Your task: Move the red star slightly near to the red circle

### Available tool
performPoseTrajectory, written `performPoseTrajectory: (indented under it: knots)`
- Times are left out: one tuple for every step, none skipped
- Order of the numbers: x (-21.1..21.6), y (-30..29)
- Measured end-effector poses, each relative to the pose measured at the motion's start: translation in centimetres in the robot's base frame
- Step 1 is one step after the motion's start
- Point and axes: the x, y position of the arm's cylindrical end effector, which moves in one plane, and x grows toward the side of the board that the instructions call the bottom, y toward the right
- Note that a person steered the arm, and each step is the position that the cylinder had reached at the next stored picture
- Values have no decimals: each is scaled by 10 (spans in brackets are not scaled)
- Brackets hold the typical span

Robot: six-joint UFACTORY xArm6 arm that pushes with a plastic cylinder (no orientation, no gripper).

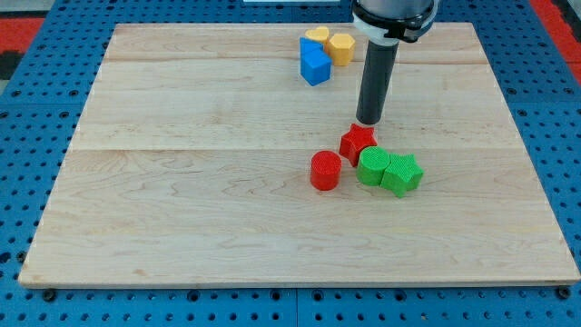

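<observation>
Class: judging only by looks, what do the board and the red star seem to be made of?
Board: looks like pale wood with a matte finish; grain lines and plank seams show. Red star: probably plastic, possibly 3D-printed; even colour, faintly ribbed top. My tip stands just above it in the view.

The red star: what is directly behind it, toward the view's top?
My tip stands just behind the red star, at its top edge. Whether they touch cannot be told; the rod covers the board behind it.

We scan for anything readable and find none: no lettering, numbers, labels or brand marks show on the wooden board (227, 209), on the coloured blocks, or on the dark rod; every surface we see is plain.
</observation>
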Motion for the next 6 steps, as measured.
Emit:
performPoseTrajectory:
  knots:
    - [0,0]
    - [16,0]
    - [19,-29]
    - [47,-96]
    - [100,-104]
    - [116,-146]
